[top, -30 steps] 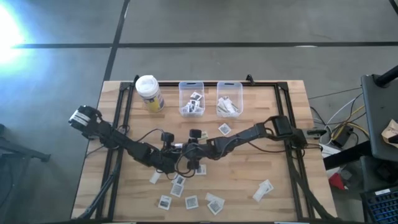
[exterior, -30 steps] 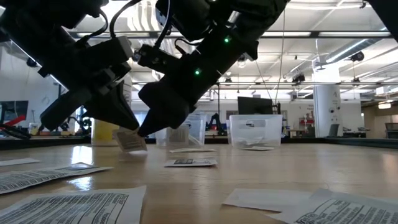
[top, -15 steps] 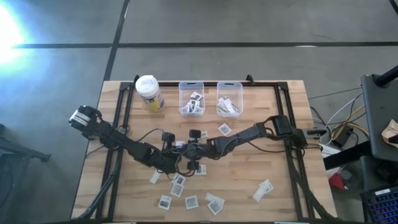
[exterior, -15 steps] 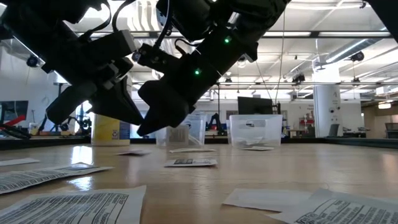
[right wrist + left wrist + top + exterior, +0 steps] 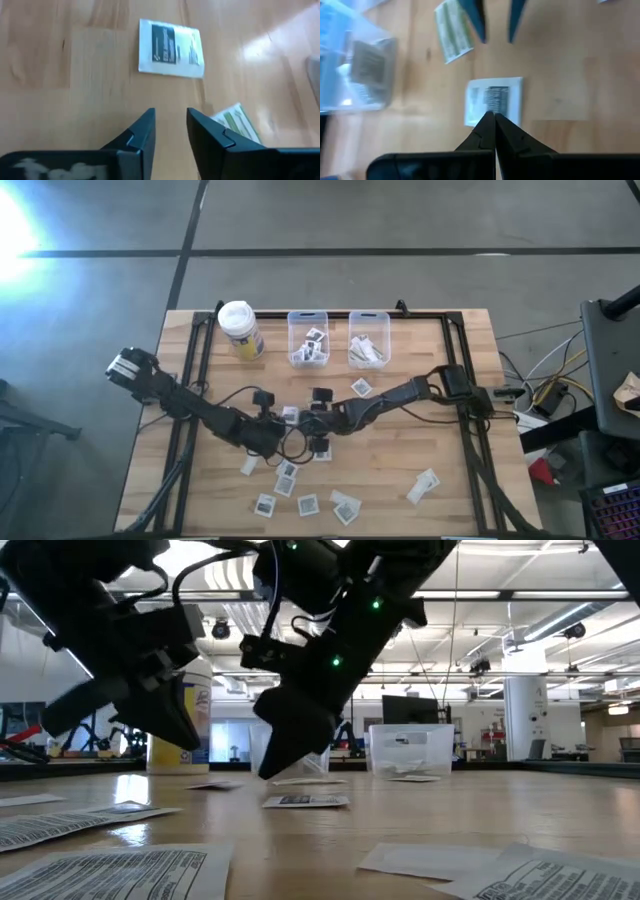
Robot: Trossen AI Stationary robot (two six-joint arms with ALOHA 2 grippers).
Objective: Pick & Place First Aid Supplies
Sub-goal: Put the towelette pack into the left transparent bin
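While both arms meet over the middle of the wooden table point(image 5: 440, 480), the containers stand in a row along its far edge. At the left of that row is a yellow container point(image 5: 242, 332) with a white lid point(image 5: 234, 315), upright. Beside it stand two clear plastic bins. The left bin point(image 5: 308, 338) holds several small square packets with dark printed patches, piled loosely; the right bin point(image 5: 369, 339) holds a few white strips lying at an angle.

Most of the first aid packets point(image 5: 300, 492) lie scattered flat on the near half of the table, with one more point(image 5: 361, 387) just in front of the right bin and another point(image 5: 424, 483) off toward the near right.

The left gripper point(image 5: 494, 119) has its fingers pressed fully together and holds nothing; just beyond its tips a square packet point(image 5: 494, 99) lies flat on the wood. The right gripper point(image 5: 170, 118) is close by, its fingers parted with only bare wood between them, also empty. A square packet point(image 5: 171, 47) lies ahead of it and a greenish strip point(image 5: 235, 122) beside one finger.
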